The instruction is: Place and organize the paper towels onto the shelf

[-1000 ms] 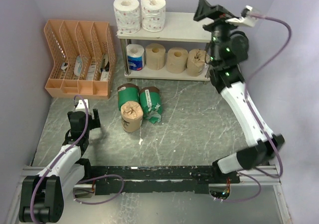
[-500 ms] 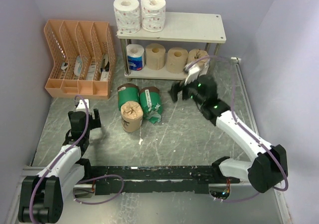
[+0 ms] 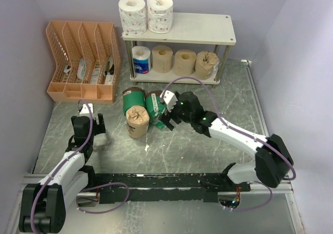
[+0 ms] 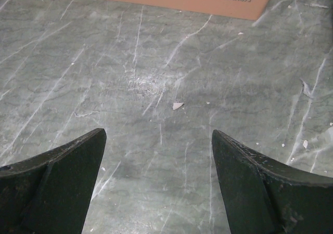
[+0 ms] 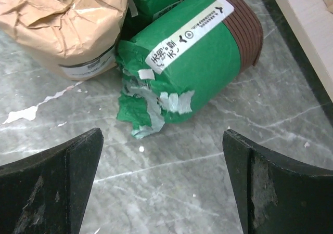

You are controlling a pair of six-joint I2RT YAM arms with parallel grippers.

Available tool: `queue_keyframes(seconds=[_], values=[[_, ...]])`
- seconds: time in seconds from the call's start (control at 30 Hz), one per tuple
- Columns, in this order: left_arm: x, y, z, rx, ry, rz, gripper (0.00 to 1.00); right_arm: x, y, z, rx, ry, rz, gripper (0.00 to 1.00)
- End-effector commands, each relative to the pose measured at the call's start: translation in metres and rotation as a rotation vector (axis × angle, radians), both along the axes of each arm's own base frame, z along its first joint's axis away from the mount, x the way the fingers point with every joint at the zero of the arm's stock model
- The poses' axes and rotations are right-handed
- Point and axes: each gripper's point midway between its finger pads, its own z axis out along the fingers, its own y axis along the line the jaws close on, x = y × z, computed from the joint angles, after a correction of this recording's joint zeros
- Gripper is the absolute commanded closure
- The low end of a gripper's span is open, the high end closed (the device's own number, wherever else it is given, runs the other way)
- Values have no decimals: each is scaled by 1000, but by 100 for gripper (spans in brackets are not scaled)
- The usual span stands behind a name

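My right gripper hangs low over the middle of the bench, jaws spread wide and holding nothing. Just ahead of its fingertips a green-wrapped roll lies on its side, dark band at one end, wrapper torn and ragged at the end nearer the fingers. A brown-paper roll sits just beside it, and a second green roll lies behind that. All three are off the shelf, near its front left post.

The shelf stands at the far edge of the bench. Two white patterned rolls are upright at the left end of its top board. The lower board carries a row: a blue-and-white roll, two tan rolls and a brown-paper-wrapped one.

My left gripper is open and empty over bare bench near the left edge, facing the orange file organiser in the far-left corner.
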Motion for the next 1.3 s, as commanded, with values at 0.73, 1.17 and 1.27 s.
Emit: queue_keyframes(seconds=[0.73, 1.17, 1.27], values=[[4, 0, 9, 2, -45, 2, 6, 67, 48, -45, -196, -46, -19, 31], [4, 2, 10, 1, -44, 12, 6, 72, 46, -21, -187, -55, -40, 100], [4, 2, 9, 0, -45, 13, 6, 76, 45, -1, -116, -21, -79, 100]])
